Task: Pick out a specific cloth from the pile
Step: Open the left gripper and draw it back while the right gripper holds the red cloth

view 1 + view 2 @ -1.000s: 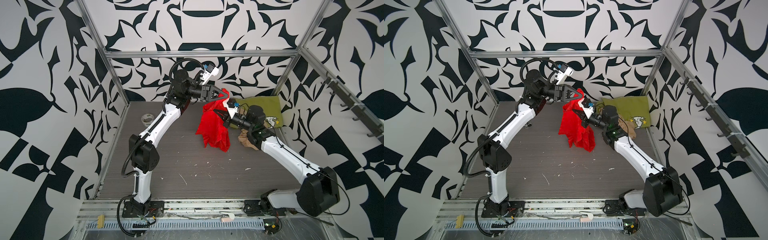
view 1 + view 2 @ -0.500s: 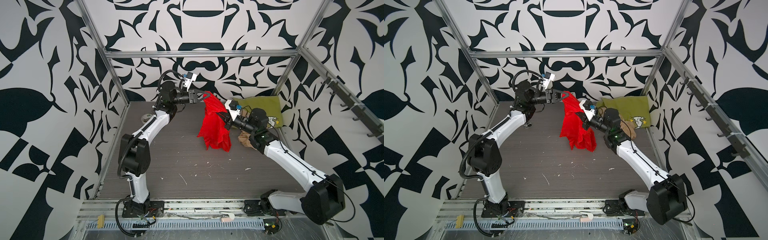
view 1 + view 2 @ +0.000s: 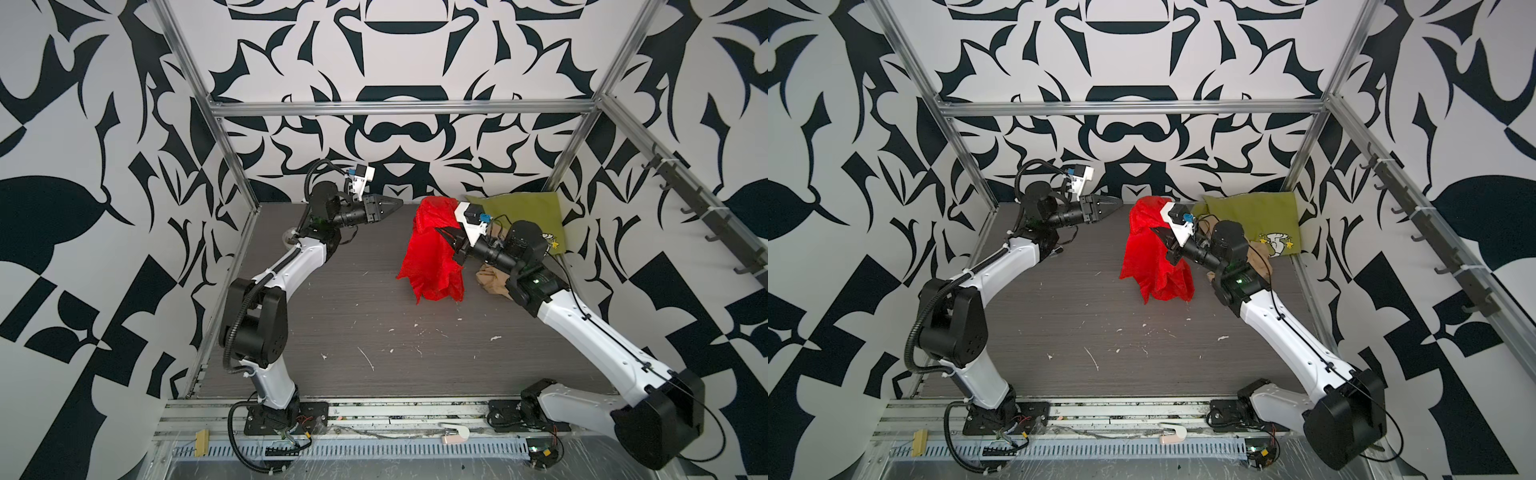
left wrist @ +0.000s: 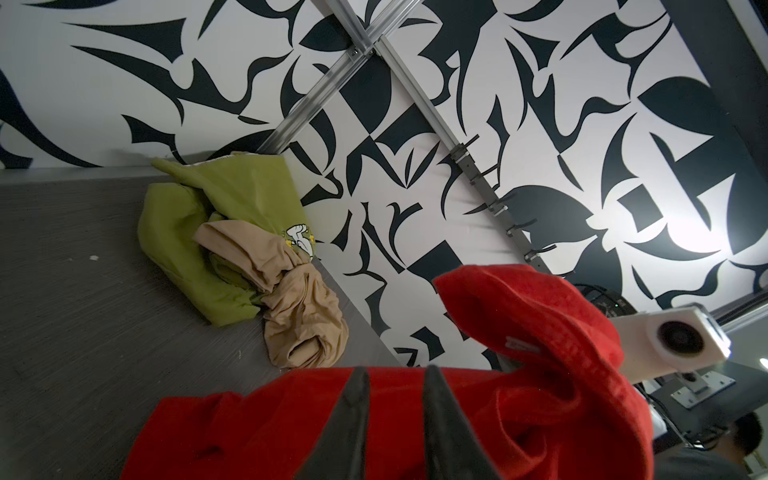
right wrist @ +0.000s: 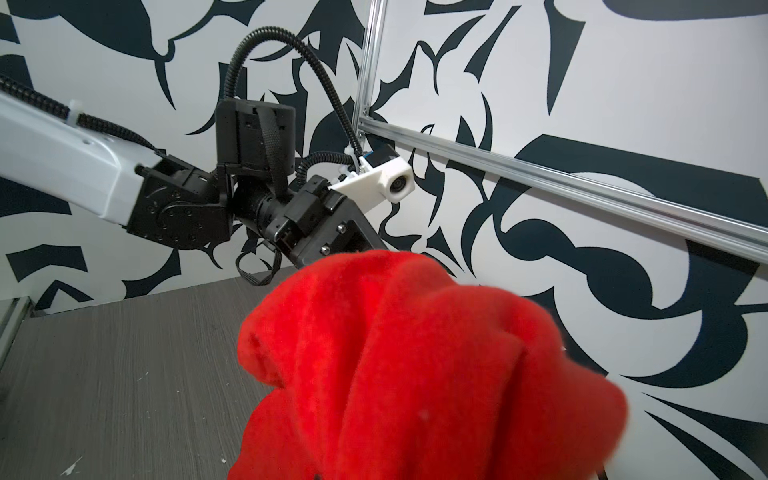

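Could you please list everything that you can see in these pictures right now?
red cloth: one, bright red, hanging from the right gripper.
olive-green cloth: one, cartoon print, back right corner of the table.
tan cloth: one, beige, crumpled against the olive-green cloth.
table: one, grey wood-grain, white flecks.
hook rail: one, dark, right wall.
left gripper: one, black, open, empty, apart from the red cloth.
right gripper: one, black, shut on the red cloth.
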